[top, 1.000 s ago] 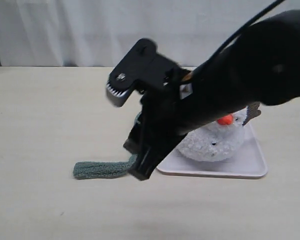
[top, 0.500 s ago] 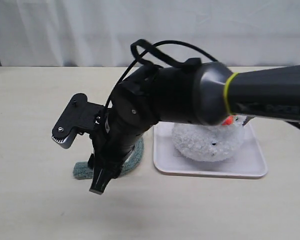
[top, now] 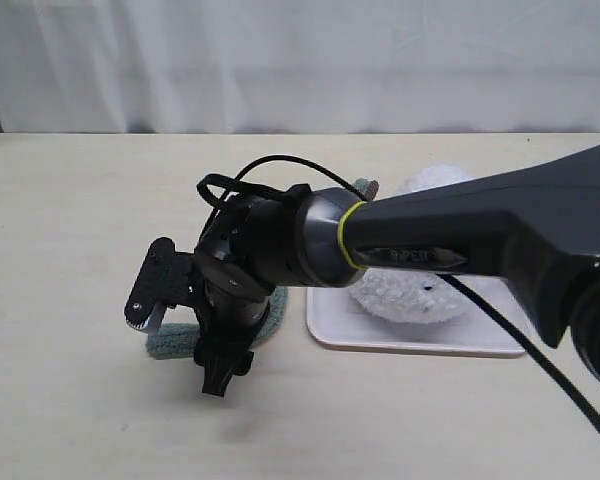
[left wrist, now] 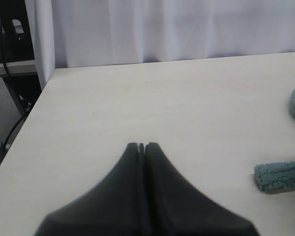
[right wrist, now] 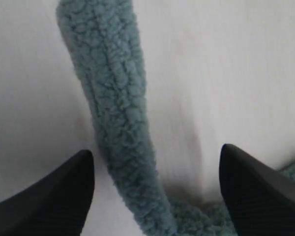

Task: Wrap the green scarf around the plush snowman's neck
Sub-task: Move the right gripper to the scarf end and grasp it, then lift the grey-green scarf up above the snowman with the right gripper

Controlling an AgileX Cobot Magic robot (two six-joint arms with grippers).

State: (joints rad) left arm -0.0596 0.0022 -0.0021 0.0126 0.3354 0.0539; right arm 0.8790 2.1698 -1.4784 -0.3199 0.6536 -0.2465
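The green scarf [right wrist: 113, 98] is lying loose on the table [top: 70, 220], just beside the tray [top: 420, 345]. One part is curling close against the tray's edge and the free end is trailing away from it. The plush snowman [top: 405, 295] is sitting on the tray itself. Its neck is hiding behind the right arm [top: 460, 230], so there is no telling how clear that crease is. No scarf is showing against the white plush, so by my reckoning the wrap is not yet begun and the step in hand is picking up the strip.

The right gripper [right wrist: 157, 149] is reaching across past the tray and pointing down over the scarf. Its fingers are standing wide apart with the fuzzy strip running between them, and nothing is in their hold. The strip is sitting off-centre, nearer one finger than the other.

To do this well, I'd say the gripper is wanting to centre on the strip first. Then it should drop until the tips are meeting the table on either side before closing. That way it is pinching the full width and not snagging a few loops of pile. A grip near the free end, away from the tray, should leave plenty of length to carry round.

The left gripper [left wrist: 141, 146] is waiting well apart from the tray, fingers pressed together and empty.
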